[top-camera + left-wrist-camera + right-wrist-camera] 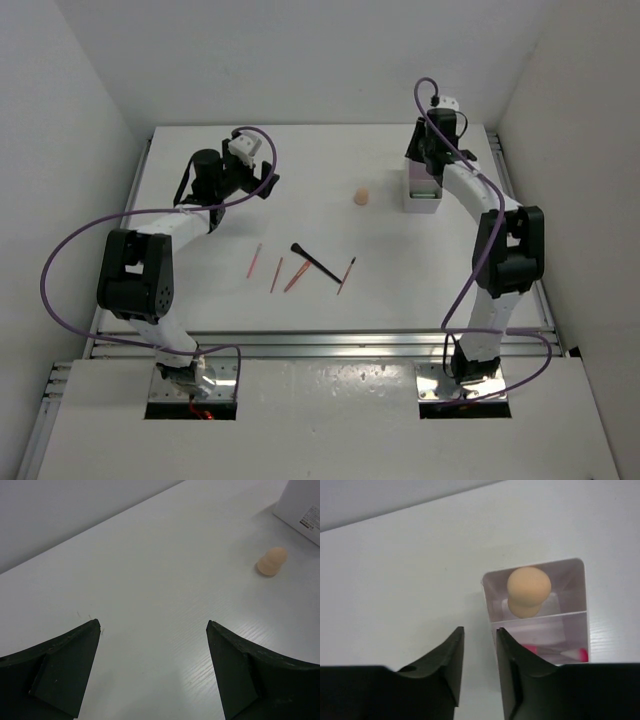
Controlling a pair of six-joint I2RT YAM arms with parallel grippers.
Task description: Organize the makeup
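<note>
One beige sponge stands on the white table, also in the left wrist view. A second beige sponge sits in the far compartment of the white box; pink-capped items lie in the compartment nearer the camera. Several thin pink/red pencils and a black brush lie mid-table. My left gripper is open and empty at the back left. My right gripper hovers over the box's left edge, jaws a narrow gap apart and empty.
The box shows in the right wrist view, and its corner in the left wrist view. White walls close in the table at the back and sides. A metal rail runs along the near edge.
</note>
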